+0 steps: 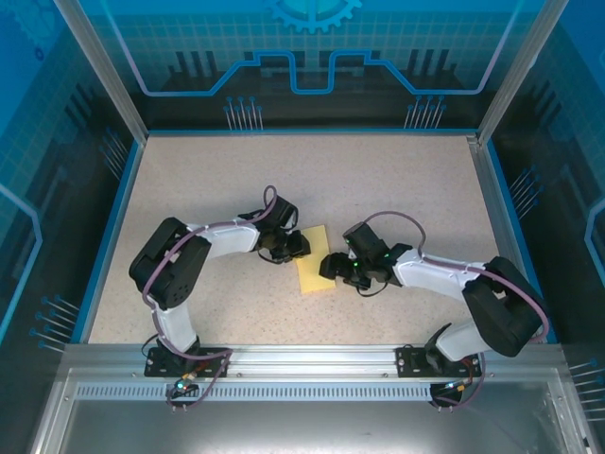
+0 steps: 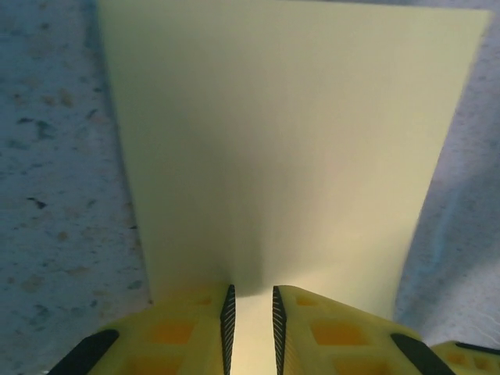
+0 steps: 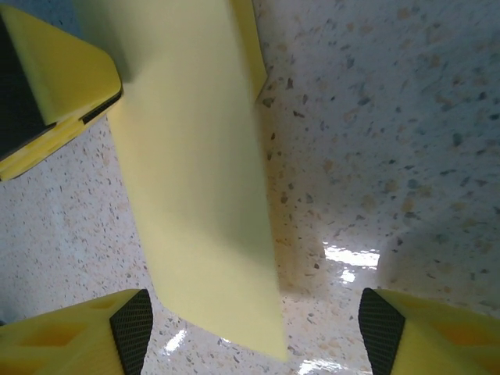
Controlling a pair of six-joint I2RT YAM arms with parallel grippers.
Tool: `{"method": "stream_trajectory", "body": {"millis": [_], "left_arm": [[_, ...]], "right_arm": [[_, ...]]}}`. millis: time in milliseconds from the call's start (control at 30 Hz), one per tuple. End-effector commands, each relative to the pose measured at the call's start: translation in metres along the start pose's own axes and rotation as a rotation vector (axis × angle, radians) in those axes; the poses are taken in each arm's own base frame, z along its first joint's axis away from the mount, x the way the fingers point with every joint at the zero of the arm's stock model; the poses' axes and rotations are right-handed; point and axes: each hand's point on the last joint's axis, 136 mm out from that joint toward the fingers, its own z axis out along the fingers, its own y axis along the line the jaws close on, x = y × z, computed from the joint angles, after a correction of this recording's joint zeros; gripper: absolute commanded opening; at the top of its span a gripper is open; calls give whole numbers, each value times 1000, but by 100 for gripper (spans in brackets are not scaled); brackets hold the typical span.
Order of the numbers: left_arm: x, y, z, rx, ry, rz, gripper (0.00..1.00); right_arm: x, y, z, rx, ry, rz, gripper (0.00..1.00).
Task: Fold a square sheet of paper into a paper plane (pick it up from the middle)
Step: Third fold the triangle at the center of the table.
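The pale-yellow square sheet of paper (image 1: 313, 268) lies mid-table between my two grippers. My left gripper (image 1: 290, 248) is at its left edge. In the left wrist view the sheet (image 2: 289, 156) stretches away from the jaws, and the left gripper (image 2: 251, 328) is slightly open at its near edge, with a narrow strip of paper between the pads. In the right wrist view the sheet (image 3: 195, 195) hangs raised above the table and casts a shadow, with a left finger (image 3: 55, 78) at its far end. My right gripper (image 3: 254, 336) stands open, the sheet's near corner between its fingers untouched.
The speckled beige table (image 1: 236, 180) has a blue rim (image 1: 112, 227) and glass walls on three sides. An aluminium rail (image 1: 312, 359) carries both arm bases at the near edge. Both arms reach inward and nearly meet at the paper.
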Motion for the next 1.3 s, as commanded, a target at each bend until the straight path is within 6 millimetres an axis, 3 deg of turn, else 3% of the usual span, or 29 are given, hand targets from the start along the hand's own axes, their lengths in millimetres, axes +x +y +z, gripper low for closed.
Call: {"method": "stream_trajectory", "body": {"millis": [0,667,833,1267], "left_arm": [[0,9,1,-52,4,-18,25],[3,23,7,-85,20,-52,27],[4,24,8,-85,21,-53,27],[4,26,8,-90,23,-55,28]], "right_arm": [[7,2,5,-32,56,45,72],[22,3,15,-19,139,105,68],[23,13,15,-67,149,105,64],[19,16,12,-97,110,120,50]]}}
